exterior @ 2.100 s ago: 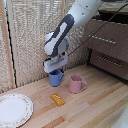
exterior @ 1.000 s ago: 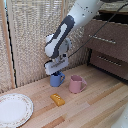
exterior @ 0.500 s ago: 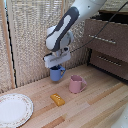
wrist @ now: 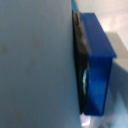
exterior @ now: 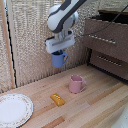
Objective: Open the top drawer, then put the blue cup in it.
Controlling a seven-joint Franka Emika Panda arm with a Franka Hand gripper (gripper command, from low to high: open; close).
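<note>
The blue cup (exterior: 59, 59) hangs in the air above the wooden table, its loop handle toward the exterior view's right. My gripper (exterior: 59, 48) is shut on its rim from above. In the wrist view the blue cup (wrist: 35, 60) fills most of the picture, blurred, with a gripper finger at one side. The top drawer (exterior: 107, 38), dark brown with a thin silver bar handle (exterior: 101, 39), is at the exterior view's right. Its front stands out further than the drawer below it (exterior: 111, 63).
A pink mug (exterior: 76, 84) stands on the table (exterior: 95, 107) below and to the right of the cup. A small yellow block (exterior: 57, 99) lies in front of it. A white plate (exterior: 13, 109) sits at the exterior view's near left. A bamboo screen (exterior: 27, 45) backs the scene.
The gripper has risen with the blue cup, lifting it off the table and slightly toward the exterior view's right. The pink mug, block and plate have not moved.
</note>
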